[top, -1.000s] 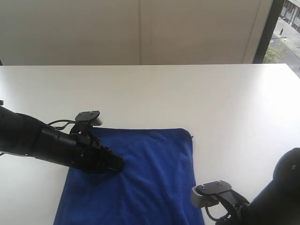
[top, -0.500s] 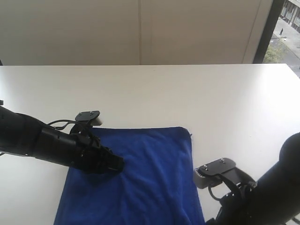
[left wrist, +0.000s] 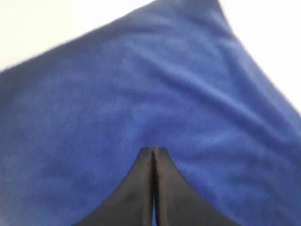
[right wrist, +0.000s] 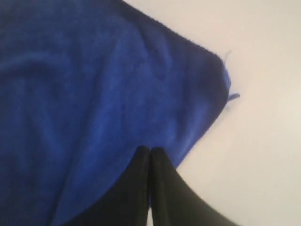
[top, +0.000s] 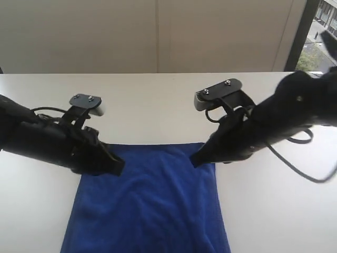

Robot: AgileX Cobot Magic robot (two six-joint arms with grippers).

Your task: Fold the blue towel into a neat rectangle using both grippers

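The blue towel [top: 147,205] lies flat on the white counter [top: 168,100], a rectangle with soft wrinkles across its surface. Its near end runs out of the exterior view.

The left tool [top: 117,167] hovers at the towel's far left corner, its black tip held above the cloth just inside the far hem. The right tool [top: 196,159] hovers over the towel near its far right corner, also at the far hem. The two tips sit well apart, with the towel's far edge stretched straight between them.

In the left wrist view the left tool [left wrist: 153,155] has its two black fingers nearly closed with a slight gap, over the blue towel [left wrist: 141,84]. In the right wrist view the right tool [right wrist: 150,155] is pressed together, at the edge of the blue towel [right wrist: 84,70] where it meets the bare counter [right wrist: 263,117]. Neither tool has cloth caught between its fingers.
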